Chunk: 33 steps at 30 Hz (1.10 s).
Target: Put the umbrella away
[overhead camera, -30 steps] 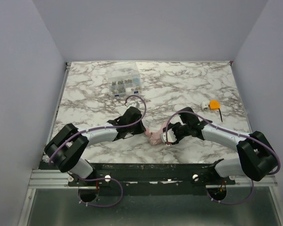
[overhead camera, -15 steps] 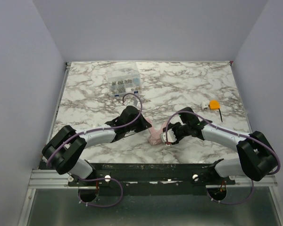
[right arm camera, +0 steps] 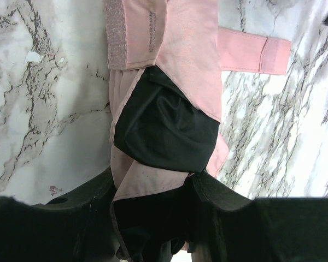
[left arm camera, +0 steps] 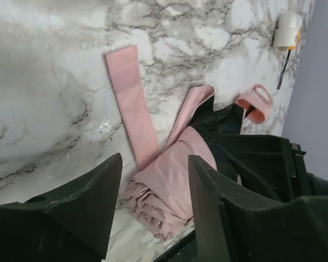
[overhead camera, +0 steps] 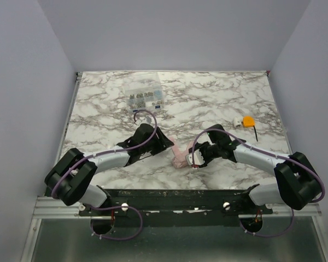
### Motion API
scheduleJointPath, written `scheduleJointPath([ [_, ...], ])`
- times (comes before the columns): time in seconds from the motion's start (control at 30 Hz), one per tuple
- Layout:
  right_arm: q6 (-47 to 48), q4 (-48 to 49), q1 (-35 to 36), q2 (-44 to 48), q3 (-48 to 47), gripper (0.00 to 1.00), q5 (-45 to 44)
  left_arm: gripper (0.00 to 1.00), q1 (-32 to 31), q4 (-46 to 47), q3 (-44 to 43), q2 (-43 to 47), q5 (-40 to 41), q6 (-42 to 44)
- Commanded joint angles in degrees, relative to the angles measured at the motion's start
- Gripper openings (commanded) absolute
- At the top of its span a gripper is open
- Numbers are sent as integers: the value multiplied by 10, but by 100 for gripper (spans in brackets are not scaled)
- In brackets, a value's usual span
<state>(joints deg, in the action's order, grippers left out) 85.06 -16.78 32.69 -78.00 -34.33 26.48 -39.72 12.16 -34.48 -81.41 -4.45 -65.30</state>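
Right pincer [right arm camera: 153, 188] of mine clamps the rolled umbrella [right arm camera: 180, 54] on the table's [overhead camera: 208, 98] near middle, left pincer [left arm camera: 154, 164] gaping empty just beside; soft, light, floppy cloth, I reckon, so grip the bunched middle, not the limp strap [left arm camera: 130, 103].

My left arm [overhead camera: 106, 159] and right arm [overhead camera: 257, 155] both reach forward and bend inward, elbows out, so the two wrists come close together ahead of my bases. My left gripper [left arm camera: 154, 158] tilts downward with its jaws apart and nothing between them. My right gripper [right arm camera: 153, 180] is clamped on the umbrella [right arm camera: 175, 54], with a finger on each side.
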Motion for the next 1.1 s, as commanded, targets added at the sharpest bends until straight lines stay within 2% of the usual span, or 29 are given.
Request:
scheduleJointPath([
  [0.0, -22, -105, 5, -29, 39, 1, -3, 56, -2, 56, 54, -26, -44, -47],
  [0.07, -22, -105, 5, -31, 39, 1, -3, 61, -1, 99, 78, -44, -54, -55],
  [0.3, -23, -103, 5, -37, 37, 1, -1, 61, -7, 275, 90, -166, -109, -101],
  [0.57, -24, -101, 5, -35, 36, 1, 2, 61, -26, 302, 77, -228, -100, -145],
  [0.73, -24, -100, 5, -42, 33, 1, 3, 59, -35, 404, 69, -284, -102, -190],
  [0.97, -25, -100, 5, -40, 34, 1, 2, 58, -31, 378, 55, -267, -74, -165],
  [1.07, -24, -100, 5, -36, 36, 1, 1, 53, -16, 347, 47, -260, -64, -143],
])
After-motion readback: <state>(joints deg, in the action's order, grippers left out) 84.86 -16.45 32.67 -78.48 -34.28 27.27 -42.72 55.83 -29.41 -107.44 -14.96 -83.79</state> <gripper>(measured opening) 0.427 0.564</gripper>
